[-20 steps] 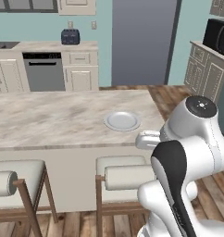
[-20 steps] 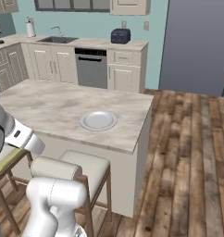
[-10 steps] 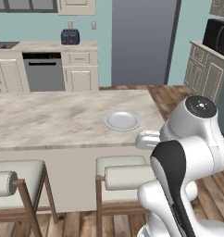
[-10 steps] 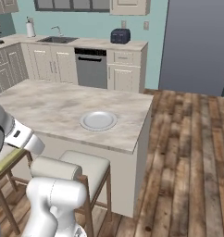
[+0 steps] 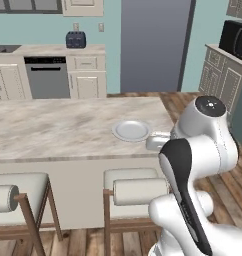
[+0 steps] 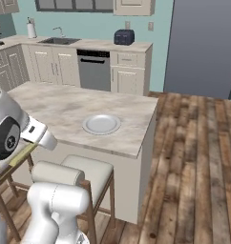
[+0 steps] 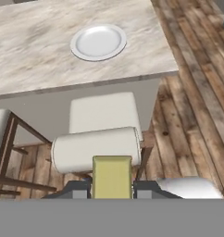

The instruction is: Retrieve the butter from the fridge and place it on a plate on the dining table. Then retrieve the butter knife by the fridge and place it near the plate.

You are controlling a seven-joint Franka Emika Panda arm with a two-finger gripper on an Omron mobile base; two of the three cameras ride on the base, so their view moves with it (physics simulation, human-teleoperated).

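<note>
In the hand view my gripper (image 7: pixel 112 189) is shut on the butter (image 7: pixel 112 177), a flat yellow-olive stick that pokes out between the two dark finger tips. It hangs over a stool, short of the dining table's near edge. The round grey-white plate (image 7: pixel 98 42) lies bare on the marbled dining table (image 7: pixel 30 55), near its end. From the base, the plate (image 5: pixel 131 130) (image 6: pixel 101 124) sits on the table (image 5: pixel 53 125) (image 6: pixel 60 105) beside my arm. A grey door is at the back wall. The butter knife is out of view.
Two cream padded stools (image 5: pixel 138 186) (image 5: pixel 13 192) stand along the table's near side; one stool (image 7: pixel 103 121) is right under my hand. Cabinets with a dishwasher (image 5: pixel 47 75) and a toaster (image 6: pixel 123 36) line the far wall. Wooden floor (image 6: pixel 198 157) lies open to the right of the table.
</note>
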